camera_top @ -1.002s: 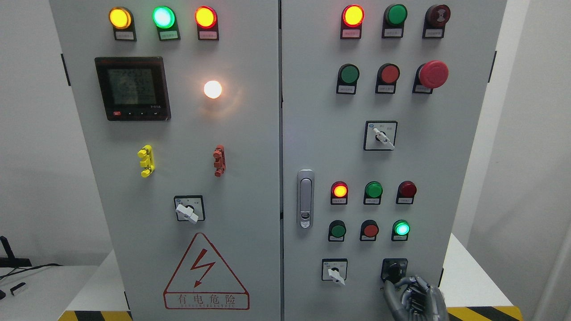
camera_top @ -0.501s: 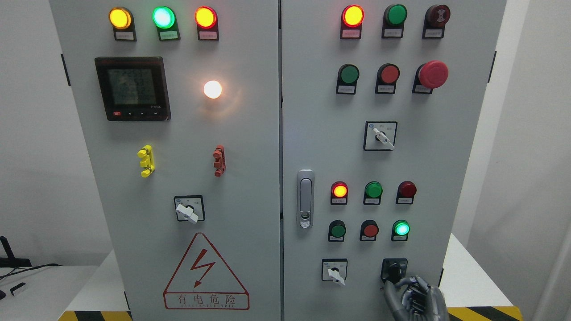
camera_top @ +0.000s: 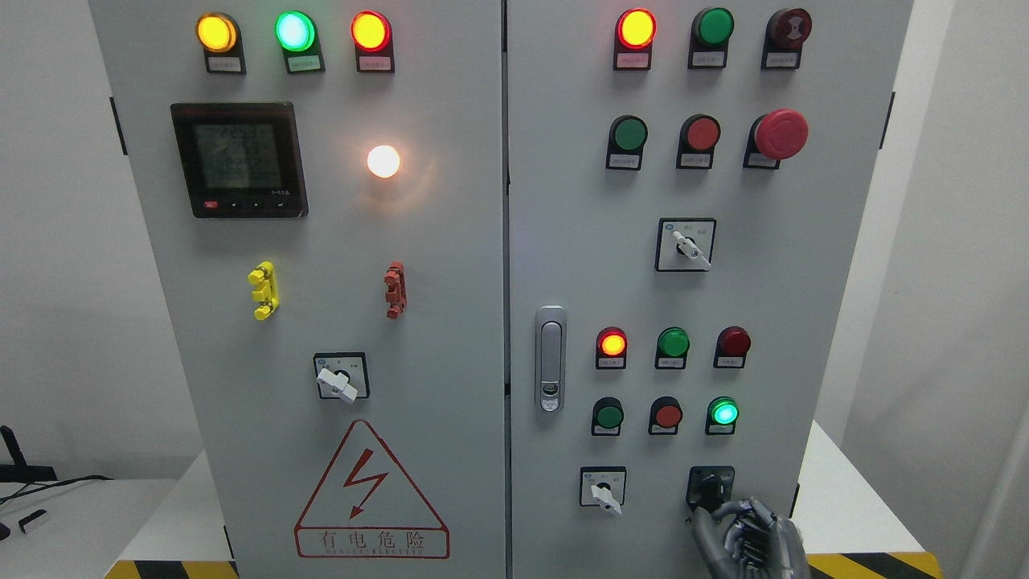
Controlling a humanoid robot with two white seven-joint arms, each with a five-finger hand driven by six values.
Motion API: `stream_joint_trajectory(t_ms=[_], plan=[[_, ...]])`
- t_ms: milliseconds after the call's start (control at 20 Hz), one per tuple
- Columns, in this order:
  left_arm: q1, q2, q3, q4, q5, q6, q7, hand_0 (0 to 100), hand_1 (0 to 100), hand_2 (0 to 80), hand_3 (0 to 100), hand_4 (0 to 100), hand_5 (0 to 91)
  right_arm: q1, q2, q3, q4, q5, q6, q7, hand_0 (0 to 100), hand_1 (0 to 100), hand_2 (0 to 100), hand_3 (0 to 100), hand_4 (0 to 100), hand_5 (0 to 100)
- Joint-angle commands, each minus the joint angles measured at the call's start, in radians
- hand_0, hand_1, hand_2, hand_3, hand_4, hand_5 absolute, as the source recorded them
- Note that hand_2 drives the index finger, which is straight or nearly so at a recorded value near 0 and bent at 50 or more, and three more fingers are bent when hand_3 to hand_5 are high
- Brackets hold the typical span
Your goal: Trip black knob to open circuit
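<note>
Where the right-hand cabinet door (camera_top: 563, 201) meets its lower right corner, the black knob (camera_top: 711, 486) sits on a square black plate, just right of a small white-handled switch (camera_top: 603, 489) and below a lit green lamp (camera_top: 723, 412). The right hand (camera_top: 744, 539) rises from the bottom edge directly beneath the knob; its grey fingers (camera_top: 727, 511) are curled together, the uppermost fingertip touching the knob's lower edge. Whether the fingers actually pinch the knob cannot be told. On the left door (camera_top: 450, 265), a red warning triangle (camera_top: 370, 490) marks the lower panel.
</note>
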Motion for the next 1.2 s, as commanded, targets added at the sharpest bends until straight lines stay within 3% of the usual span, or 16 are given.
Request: stream_joint_trajectory(t_ms=[0,902,1152], plan=[[0.0,-0.001,0.0,0.0,0.005,0.0,0.0,12,39,0.0,0,0,0.0,0.001,-0.005,0.0,0.0,0.0,-0.001,0.002,43,71,49,92,97,100],[0.0,-0.001,0.0,0.0,0.005,0.0,0.0,12,39,0.0,0,0,0.0,0.003,-0.006,-0.009,-0.003,0.0,-0.004,0.002,42,72,50,92,97,100],[0.0,0.001,0.0,0.0,0.005,0.0,0.0,12,39,0.0,0,0,0.0,0.004,-0.021,-0.017,-0.005,-0.001,-0.005,0.002,43,73,51,92,97,100]])
